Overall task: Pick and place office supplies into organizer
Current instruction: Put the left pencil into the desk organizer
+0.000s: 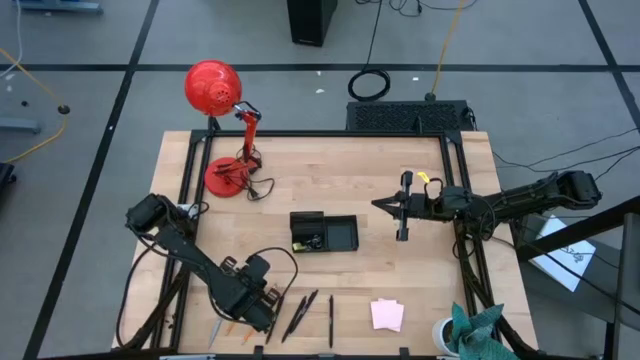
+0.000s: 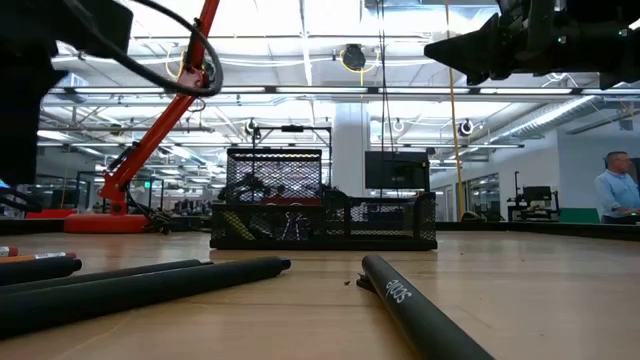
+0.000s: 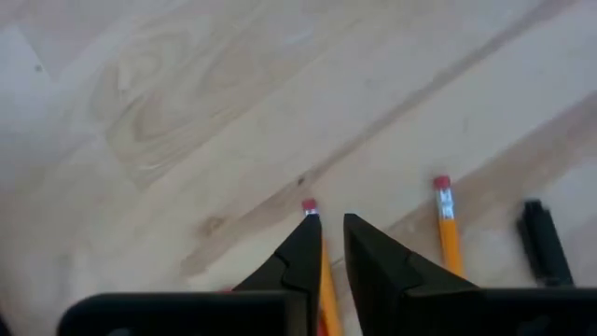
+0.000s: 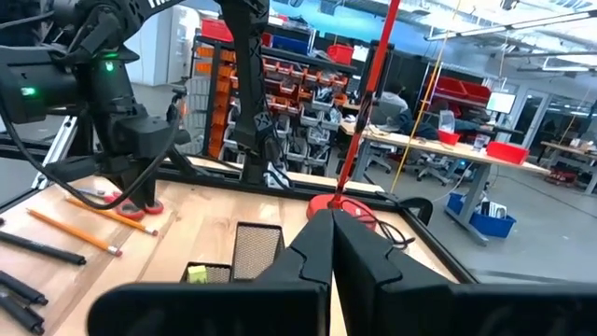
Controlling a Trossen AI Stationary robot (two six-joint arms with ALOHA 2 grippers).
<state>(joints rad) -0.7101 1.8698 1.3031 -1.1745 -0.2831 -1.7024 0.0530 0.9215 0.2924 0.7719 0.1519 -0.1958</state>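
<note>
My left gripper (image 1: 262, 312) is low at the table's near left, slightly open above an orange pencil (image 3: 326, 285). A second pencil (image 3: 449, 238) and a dark pen (image 3: 544, 245) lie flat beside it. More dark pens (image 1: 302, 315) and the pink sticky-note pad (image 1: 386, 314) rest on the table near its front edge. The black organizer (image 1: 340, 235) stands mid-table with a small yellow-green piece (image 4: 196, 273) inside. My right gripper (image 1: 380, 205) hovers shut and empty, raised to the organizer's right (image 4: 328, 245). The scissors show only as bits of red (image 4: 149, 207) at my left gripper. My left gripper hovers over the orange pencil with its two fingers slightly apart, a little behind the pink eraser end (image 3: 310, 206). The fingers (image 3: 303, 252) come slanting down from above and hang over the pencil. The eraser end still appears to lie on the table.
The red desk lamp stands at the far left on its round base (image 1: 228, 178), its head (image 1: 212, 88) beyond the table edge, its cord trailing nearby. Bare wood lies between the organizer and the pens. A person (image 2: 612, 190) stands in the room beyond.
</note>
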